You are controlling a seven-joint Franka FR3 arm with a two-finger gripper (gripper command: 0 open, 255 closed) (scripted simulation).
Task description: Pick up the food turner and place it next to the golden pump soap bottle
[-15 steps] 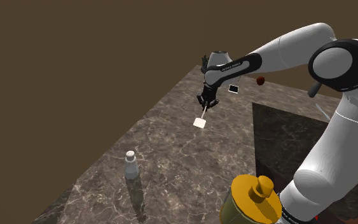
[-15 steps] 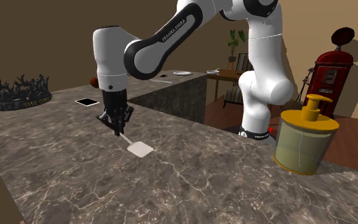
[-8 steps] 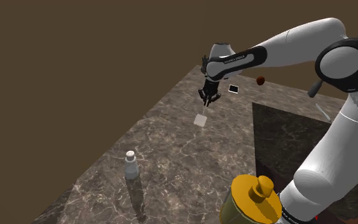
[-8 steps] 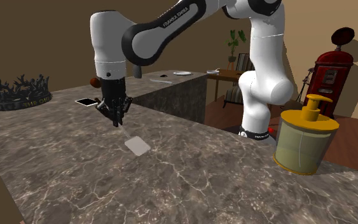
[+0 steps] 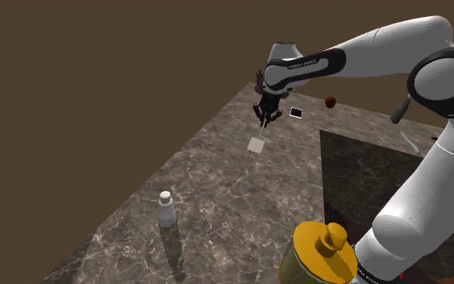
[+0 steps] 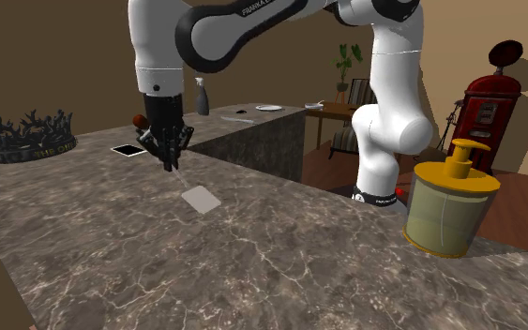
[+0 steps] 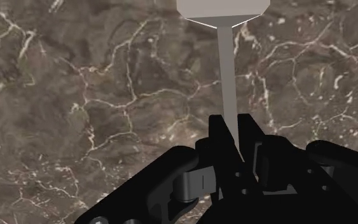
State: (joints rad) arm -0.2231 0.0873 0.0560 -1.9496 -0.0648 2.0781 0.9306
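- Gripper (image 7: pixel 231 127): fingers narrow, clamped on the top end of the food turner's (image 7: pixel 227 76) thin handle.
- End-of-handle grip makes sense: blade hangs free below the hand and won't foul the fingers at set-down.
- Food turner (image 6: pixel 201 199) is well apart from the golden pump soap bottle (image 6: pixel 449 211), off to that bottle's left in the second exterior view.
- In the shoulder view, turner (image 5: pixel 256 145) sits far beyond the soap bottle (image 5: pixel 323 254), toward the far end of the marble counter (image 5: pixel 217 202).
- Looks lifted clear of the counter (image 6: pixel 112 244), judging by gripper (image 6: pixel 170 164) height; contact can't be fully ruled out.
- Long axis slants well off the gripper's (image 5: pixel 265 119) own line: handle up in the fingers, flat pale blade pointing away from the hand and down at the counter.
- Axis clearly slanted, well off vertical; blade's broad face roughly faces the wrist camera.
- Judgement: pick step done, carry to the bottle's side not yet done.
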